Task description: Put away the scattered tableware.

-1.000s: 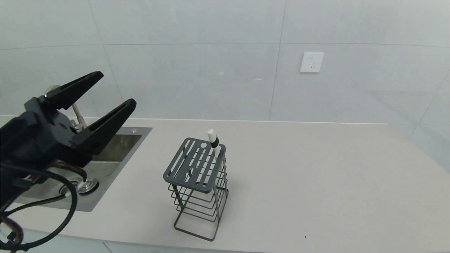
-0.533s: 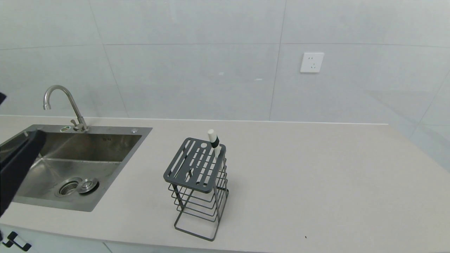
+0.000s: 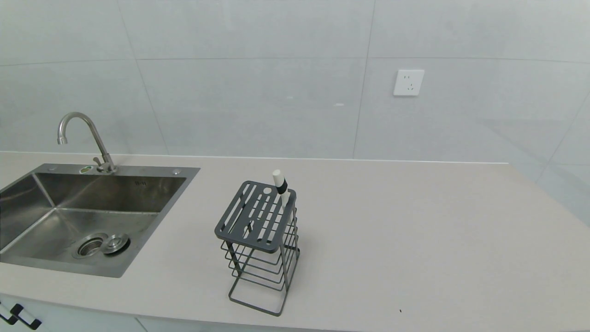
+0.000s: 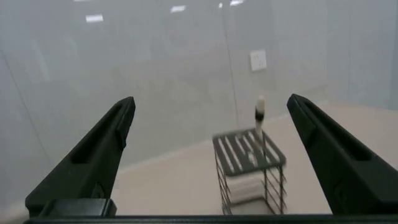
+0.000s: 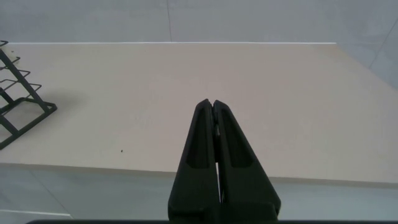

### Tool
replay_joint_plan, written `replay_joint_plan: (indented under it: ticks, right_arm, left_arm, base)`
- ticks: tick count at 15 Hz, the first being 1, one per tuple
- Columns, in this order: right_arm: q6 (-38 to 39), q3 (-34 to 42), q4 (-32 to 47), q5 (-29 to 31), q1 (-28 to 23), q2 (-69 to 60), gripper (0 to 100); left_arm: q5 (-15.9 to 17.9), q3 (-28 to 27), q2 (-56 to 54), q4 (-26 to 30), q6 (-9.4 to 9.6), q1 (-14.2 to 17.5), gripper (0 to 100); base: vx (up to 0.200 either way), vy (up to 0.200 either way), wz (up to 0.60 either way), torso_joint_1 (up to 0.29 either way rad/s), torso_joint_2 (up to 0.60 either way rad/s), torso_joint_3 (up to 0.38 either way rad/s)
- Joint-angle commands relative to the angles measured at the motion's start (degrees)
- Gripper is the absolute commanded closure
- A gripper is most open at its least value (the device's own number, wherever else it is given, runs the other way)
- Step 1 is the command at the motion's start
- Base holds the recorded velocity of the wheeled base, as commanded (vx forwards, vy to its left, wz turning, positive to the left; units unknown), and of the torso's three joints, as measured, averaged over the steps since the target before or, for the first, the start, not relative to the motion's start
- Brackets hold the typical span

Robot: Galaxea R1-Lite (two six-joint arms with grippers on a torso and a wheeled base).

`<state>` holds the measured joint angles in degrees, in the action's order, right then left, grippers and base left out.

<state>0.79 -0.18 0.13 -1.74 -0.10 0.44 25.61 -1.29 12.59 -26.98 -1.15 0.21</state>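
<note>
Nearest first: the right gripper [image 5: 212, 103] is pinched closed on nothing and sits off the front edge of the counter [image 3: 415, 230]. If we raise or push it forward without clearing that edge, we hit the slab. The left gripper [image 4: 210, 102] is spread wide and empty, looking at the rack [image 3: 256, 216] from well back. Jaws that wide are the main worry: on any approach, one finger could catch the rack's top plate or the utensil [image 3: 280, 183] sticking up out of it. The utensil (white handle, black band) is the one piece of tableware we can make out. It stands handle-up in a slot at the rack's far corner, leaning a little. The rack looks like a tall, narrow wire frame, likely light, on a smooth counter, so we'd expect a side knock to slide it or tip it. The tall handle gives a bump extra leverage. The sink [image 3: 115, 189] is just to the rack's left, so a shove that way could send rack and utensil over the rim into the basin. The faucet [image 3: 99, 145] behind the sink is a snag point for a left arm swinging wide. The wall outlet [image 3: 409, 82] is well behind everything, low risk.
</note>
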Motion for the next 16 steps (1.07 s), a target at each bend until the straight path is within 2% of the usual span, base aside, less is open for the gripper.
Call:
replay_joint_plan:
  ticks: [1, 2, 3, 4, 5, 6, 7, 8, 11, 12, 16]
  right_arm:
    - [0.09, 0.01, 0.04, -0.01, 0.01, 0.09, 100]
    - [0.09, 0.01, 0.04, -0.01, 0.01, 0.09, 100]
    - [0.09, 0.01, 0.04, -0.01, 0.01, 0.09, 100]
    - [0.09, 0.01, -0.05, -0.01, 0.01, 0.09, 100]
    - [0.09, 0.01, 0.04, -0.01, 0.01, 0.09, 100]
    - [0.09, 0.01, 0.04, -0.01, 0.01, 0.09, 100]
    - [0.09, 0.01, 0.04, -0.01, 0.01, 0.09, 100]
    - [0.09, 0.01, 0.04, -0.01, 0.01, 0.09, 100]
    - [0.09, 0.01, 0.04, -0.01, 0.01, 0.09, 100]
    - [0.09, 0.09, 0.04, -0.01, 0.01, 0.09, 100]
    - [0.09, 0.01, 0.04, -0.01, 0.01, 0.09, 100]
  left_arm:
    - [-5.05, 1.29, -12.59, 10.54, 2.2, 0.06, 0]
    - [-9.09, 1.29, -12.59, 16.61, 4.22, 0.06, 0]
    - [-12.87, 1.29, -12.59, 23.99, 5.28, 0.06, 0]
    - [-14.71, 1.12, -12.59, 25.57, 5.63, 0.06, 0]
    - [-17.61, 1.29, -12.59, 26.1, 7.83, 0.06, 0]
    - [-18.41, 1.29, -12.59, 26.36, 7.47, -0.03, 0]
    - [-18.41, 1.29, -12.59, 26.54, 5.36, -0.03, 0]
    - [-18.49, 1.29, -12.59, 26.54, 4.93, -0.12, 0]
    - [-18.58, 1.29, -12.59, 26.63, 4.75, -0.12, 0]
    - [-19.02, 1.29, -12.59, 26.63, 3.87, -0.12, 0]
    - [-19.02, 1.29, -12.59, 26.63, 3.87, -0.12, 0]
  base:
    - [0.0, 0.0, 0.0, 0.0, 0.0, 0.0]
    - [0.0, 0.0, 0.0, 0.0, 0.0, 0.0]
    - [0.0, 0.0, 0.0, 0.0, 0.0, 0.0]
    - [0.0, 0.0, 0.0, 0.0, 0.0, 0.0]
    - [0.0, 0.0, 0.0, 0.0, 0.0, 0.0]
    - [0.0, 0.0, 0.0, 0.0, 0.0, 0.0]
    - [0.0, 0.0, 0.0, 0.0, 0.0, 0.0]
    - [0.0, 0.0, 0.0, 0.0, 0.0, 0.0]
    - [0.0, 0.0, 0.0, 0.0, 0.0, 0.0]
    - [0.0, 0.0, 0.0, 0.0, 0.0, 0.0]
    - [0.0, 0.0, 0.0, 0.0, 0.0, 0.0]
